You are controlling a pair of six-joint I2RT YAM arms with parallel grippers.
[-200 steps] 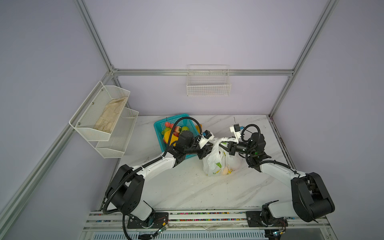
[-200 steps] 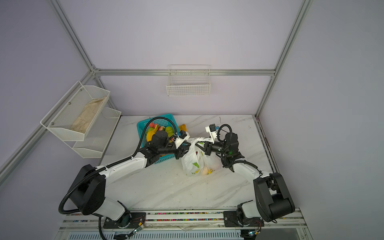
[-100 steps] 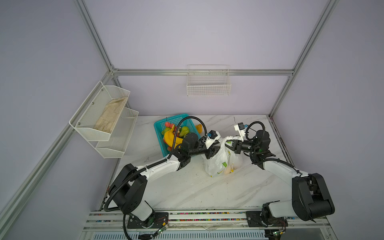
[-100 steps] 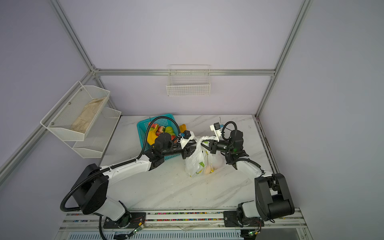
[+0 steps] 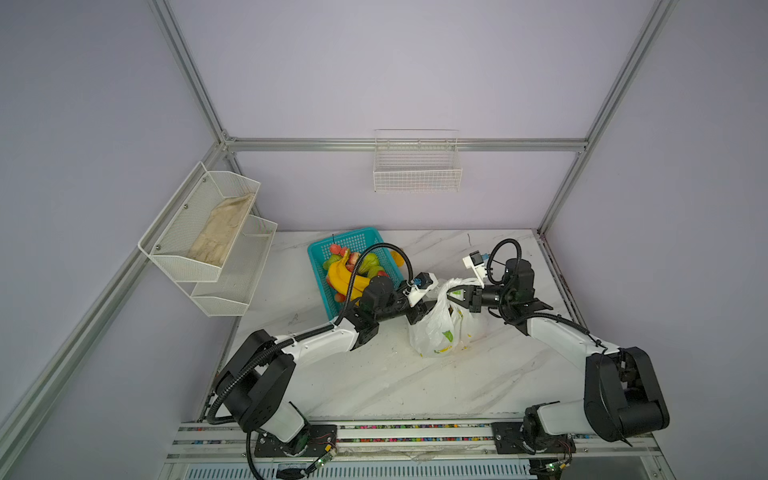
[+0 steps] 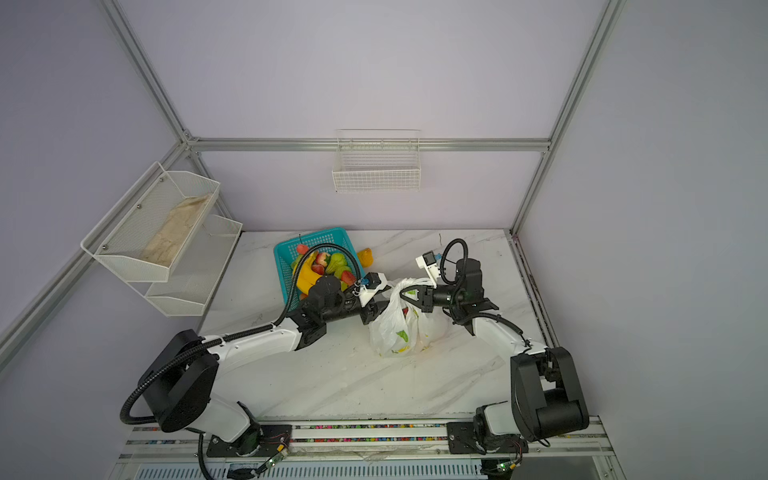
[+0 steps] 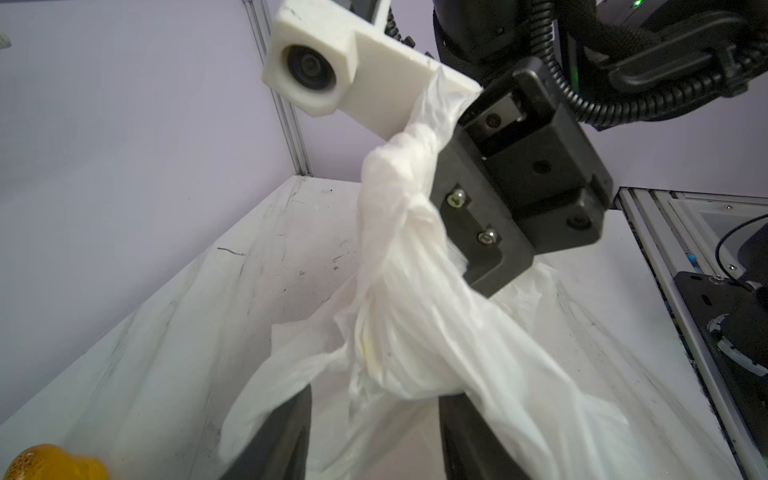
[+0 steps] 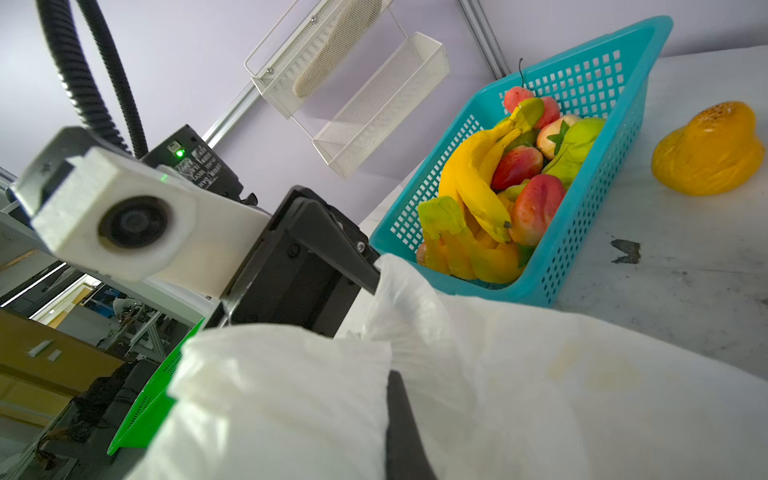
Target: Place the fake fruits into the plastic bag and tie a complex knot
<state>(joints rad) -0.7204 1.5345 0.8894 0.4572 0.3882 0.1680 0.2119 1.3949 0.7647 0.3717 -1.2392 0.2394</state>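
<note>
The white plastic bag point(image 5: 438, 332) stands mid-table, bulging, with a green-yellow print. Its handle strip is twisted into a bunch point(image 7: 395, 199) that runs up into my right gripper point(image 5: 459, 297), which is shut on it; one dark finger point(image 8: 401, 428) shows amid the film. My left gripper point(image 7: 374, 415) is at the bag's left shoulder point(image 6: 380, 316), jaws apart, with loose bag film lying between the fingers. More fake fruits point(image 5: 349, 272), among them bananas, red and green pieces, fill the teal basket point(image 8: 582, 257). One orange-yellow fruit point(image 8: 706, 149) lies on the table beside it.
A white two-tier mesh shelf point(image 5: 208, 232) holding a beige cloth hangs on the left wall. A wire basket point(image 5: 417, 166) hangs on the back wall. The marble tabletop point(image 5: 374, 382) stretches in front of the bag. Rails point(image 5: 415, 432) run along the front edge.
My left gripper has stayed at the bag and its jaws have spread wider. The bag and my right gripper have shifted slightly right, still joined by the handle.
</note>
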